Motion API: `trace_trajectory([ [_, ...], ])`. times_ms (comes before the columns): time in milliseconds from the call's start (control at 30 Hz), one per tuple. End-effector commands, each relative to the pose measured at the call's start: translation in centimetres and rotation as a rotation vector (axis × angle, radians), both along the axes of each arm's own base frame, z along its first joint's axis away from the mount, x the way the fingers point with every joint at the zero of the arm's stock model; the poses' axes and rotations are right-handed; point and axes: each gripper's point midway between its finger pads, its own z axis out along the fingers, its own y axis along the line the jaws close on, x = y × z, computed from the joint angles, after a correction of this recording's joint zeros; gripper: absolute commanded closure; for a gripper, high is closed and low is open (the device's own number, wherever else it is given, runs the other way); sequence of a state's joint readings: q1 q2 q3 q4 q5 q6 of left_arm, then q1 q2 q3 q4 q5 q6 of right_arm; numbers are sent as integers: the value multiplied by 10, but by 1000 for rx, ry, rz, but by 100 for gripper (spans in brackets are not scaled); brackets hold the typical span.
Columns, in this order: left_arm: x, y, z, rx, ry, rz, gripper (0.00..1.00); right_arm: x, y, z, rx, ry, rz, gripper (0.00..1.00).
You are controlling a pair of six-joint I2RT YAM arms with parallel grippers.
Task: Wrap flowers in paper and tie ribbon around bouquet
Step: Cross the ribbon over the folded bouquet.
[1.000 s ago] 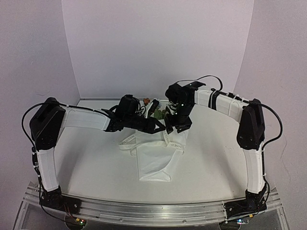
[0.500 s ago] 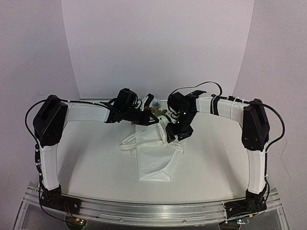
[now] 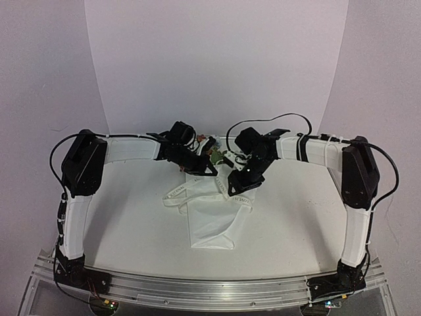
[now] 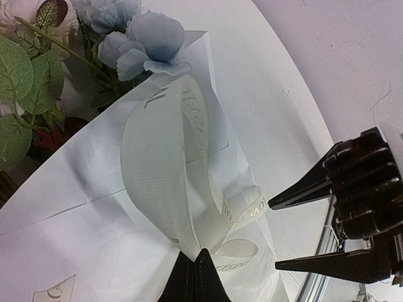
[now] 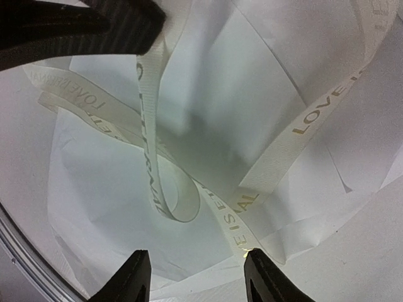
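The bouquet lies mid-table, a white paper (image 3: 212, 224) cone with the flowers (image 3: 214, 150) sticking out of its far end. A cream ribbon (image 3: 175, 193) printed with gold letters loops over the cone's upper part. My left gripper (image 3: 209, 172) is shut on the ribbon (image 4: 157, 163), pinching a broad loop at its fingertips (image 4: 194, 277) just below the pale blue blooms (image 4: 135, 38). My right gripper (image 3: 235, 188) hovers open over the paper (image 5: 208, 82). A ribbon (image 5: 315, 116) end lies by its right fingertip (image 5: 259, 270), and nothing sits between the jaws.
The two grippers stand close together over the cone; the right one's open fingers (image 4: 315, 189) show at the right of the left wrist view. Loose ribbon loops trail off the cone's left side onto the white table (image 3: 118, 224). A metal rail (image 3: 197, 289) runs along the near edge.
My left gripper has shut on the ribbon and drawn back a little towards the flowers, lifting a loop. The right gripper has shifted slightly lower over the paper, jaws still apart.
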State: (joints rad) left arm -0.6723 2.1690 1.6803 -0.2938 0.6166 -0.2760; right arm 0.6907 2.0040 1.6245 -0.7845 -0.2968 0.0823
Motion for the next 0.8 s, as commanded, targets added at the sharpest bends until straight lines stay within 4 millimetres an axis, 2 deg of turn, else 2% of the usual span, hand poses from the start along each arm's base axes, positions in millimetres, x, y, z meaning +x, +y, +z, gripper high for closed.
trace_trajectory([
  [0,16,2,12,-4,-30,18,100,9,-4,-11,-2,-24,25,47],
  [367,26,-6,5,-9,-11,13,100,3,-9,-29,-14,14,26,48],
  [767,29,-11,2,-18,0,10,100,-2,-14,-38,-30,34,26,60],
])
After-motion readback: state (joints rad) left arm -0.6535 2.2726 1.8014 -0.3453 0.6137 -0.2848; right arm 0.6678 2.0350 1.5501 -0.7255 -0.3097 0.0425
